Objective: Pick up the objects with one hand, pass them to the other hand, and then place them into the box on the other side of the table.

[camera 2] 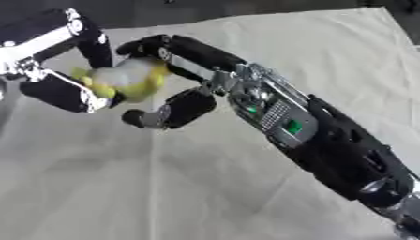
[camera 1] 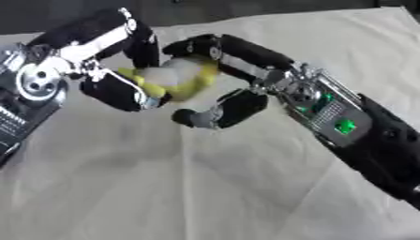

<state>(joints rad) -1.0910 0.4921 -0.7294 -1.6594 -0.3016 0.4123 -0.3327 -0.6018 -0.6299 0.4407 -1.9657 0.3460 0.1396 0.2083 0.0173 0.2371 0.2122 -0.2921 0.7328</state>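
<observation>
**Two hands meet on a yellow and white toy above the table**

The left hand (camera 1: 115,70) comes in from the upper left, its black fingers curled round a small soft toy (camera 1: 176,77). One finger arches over the top of the toy and another wraps beneath it, so the toy sits clasped between them. The toy is yellow with a pale, whitish front; its shape is blurred and cannot be made out further.

The right hand (camera 1: 234,79) reaches in from the lower right along a long black forearm with a silver wrist and a small green light (camera 1: 344,126). Its upper fingers (camera 2: 176,49) stretch leftward over the top of the toy and appear to touch it. Its thumb (camera 2: 168,112) hangs curled below and to the right of the toy, apart from it, with a gap between the two. Whether this hand has taken any hold of the toy cannot be told; it looks spread rather than closed.

The toy is held up off the table (camera 1: 205,187), between the two hands, in the upper left part of the view. The table is covered with a pale, creased cloth (camera 2: 328,56), and a dark strip runs along its far edge. No box shows in either view.
</observation>
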